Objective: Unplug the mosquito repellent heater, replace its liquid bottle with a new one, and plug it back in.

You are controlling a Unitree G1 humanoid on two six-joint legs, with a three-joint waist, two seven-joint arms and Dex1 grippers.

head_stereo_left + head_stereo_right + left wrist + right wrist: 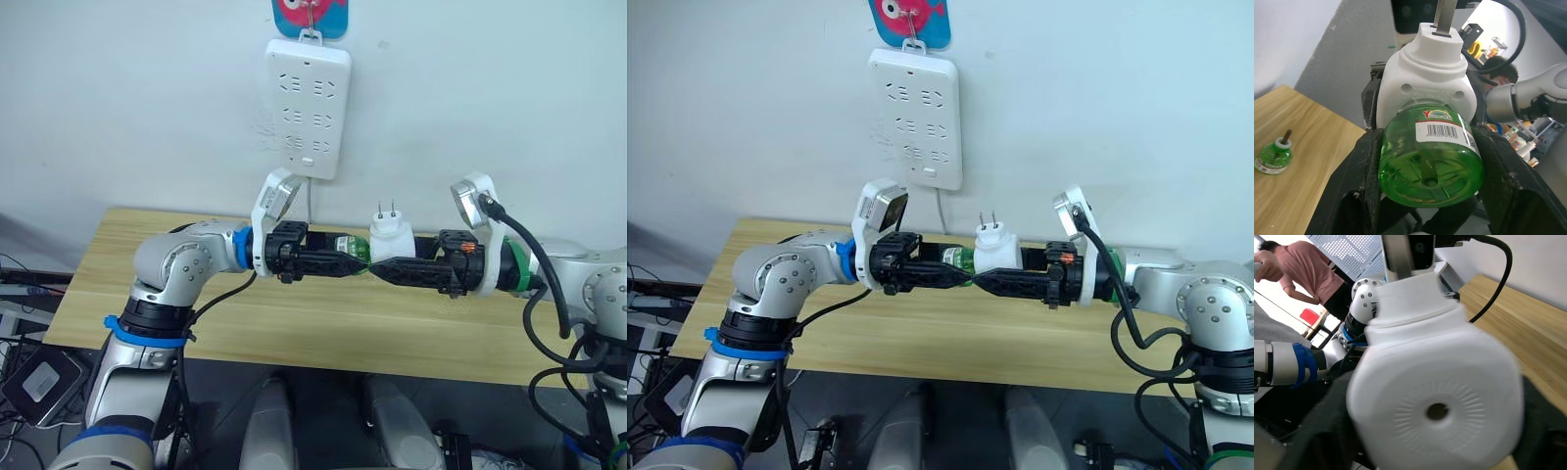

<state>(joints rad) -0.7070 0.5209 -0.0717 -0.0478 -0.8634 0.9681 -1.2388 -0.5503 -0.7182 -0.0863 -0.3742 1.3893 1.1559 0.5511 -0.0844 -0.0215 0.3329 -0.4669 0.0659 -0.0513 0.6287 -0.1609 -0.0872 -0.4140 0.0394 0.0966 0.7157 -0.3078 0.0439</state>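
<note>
A: Now, where is the heater [391,238]?

B: Centre of the head view, held in the air above the table [118,284], prongs [388,210] pointing up. It is unplugged; the power strip [306,106] hangs on the wall at upper centre, above and to the left of the heater.

A: Right gripper [384,266]?

B: It reaches in from the right of the frame, fingers closed on the heater's white body. The right wrist view shows the heater's face with its round vent hole [1437,411] between the dark fingers.

A: Left gripper [355,260]?

B: It comes in from the left of the frame, level with the right one, so the two meet tip to tip. Its fingers are clamped on the bottle [1431,151], one finger on each side in the left wrist view. The bottle is green, carries a barcode label, and its neck sits inside the heater's underside.

A: Anything else?

B: A second bottle [1274,155] stands upright on the table at the left edge of the left wrist view, wick up. A person [1310,274] in a pink shirt shows at upper left of the right wrist view.
</note>
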